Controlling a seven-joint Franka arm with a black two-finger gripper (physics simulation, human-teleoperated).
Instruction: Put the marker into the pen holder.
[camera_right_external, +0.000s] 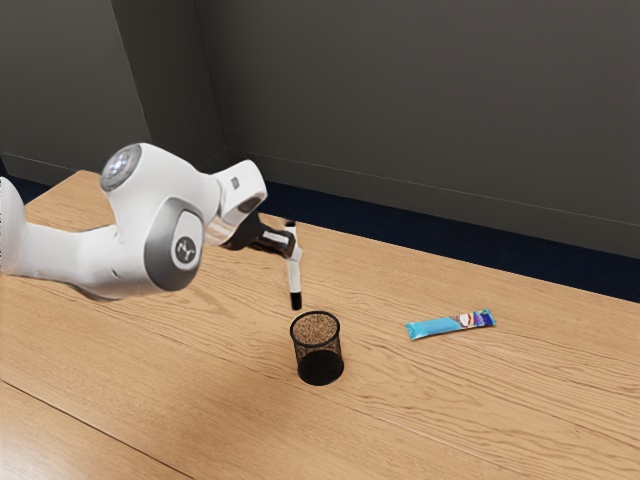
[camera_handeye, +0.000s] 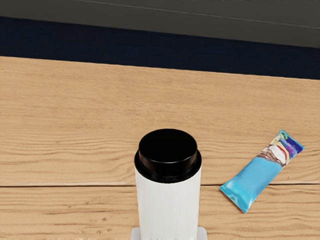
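We pinch marker (camera_right_external: 295, 275) between both fingers of our gripper (camera_right_external: 290, 246): one finger each side, white barrel clasped, black ends free. Marker hangs near upright, slightly tilted, above table (camera_right_external: 470, 410), outside holder (camera_right_external: 320, 371); in exterior view, its lower end shows just above holder's rim. Holder, black mesh, stands upright on table. Blue bar (camera_right_external: 436, 327) lies flat on table, well apart from holder, toward exterior view's right.

Soft light leaves the tabletop (camera_right_external: 480, 420) bright and the grey wall (camera_right_external: 420, 110) dim.
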